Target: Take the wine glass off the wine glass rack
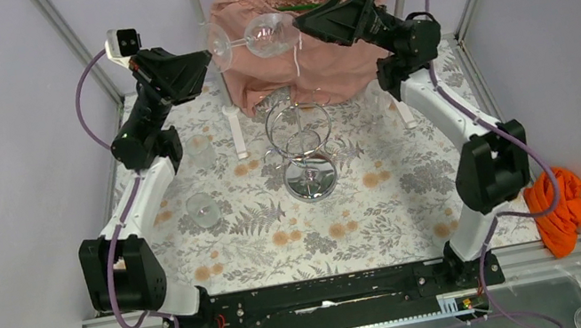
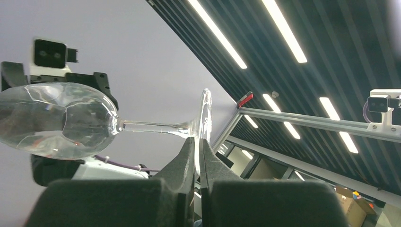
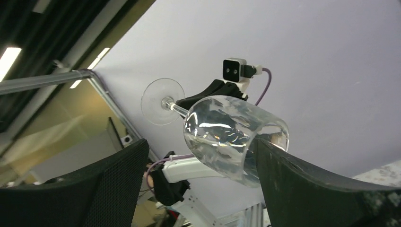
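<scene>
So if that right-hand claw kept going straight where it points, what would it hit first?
The wine glass: its bowl sits just ahead of the open fingers of the right gripper. Beyond it, probably the left gripper, shut on the foot.

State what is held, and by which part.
The clear wine glass, pinched at its foot's rim by the left gripper; the right gripper stands open just short of its bowl.

Wine glass (image 2: pixel 56 120): bowl rim cut by left wrist view's edge; foot's lower part hidden inside left gripper (image 2: pixel 197 144).
</scene>
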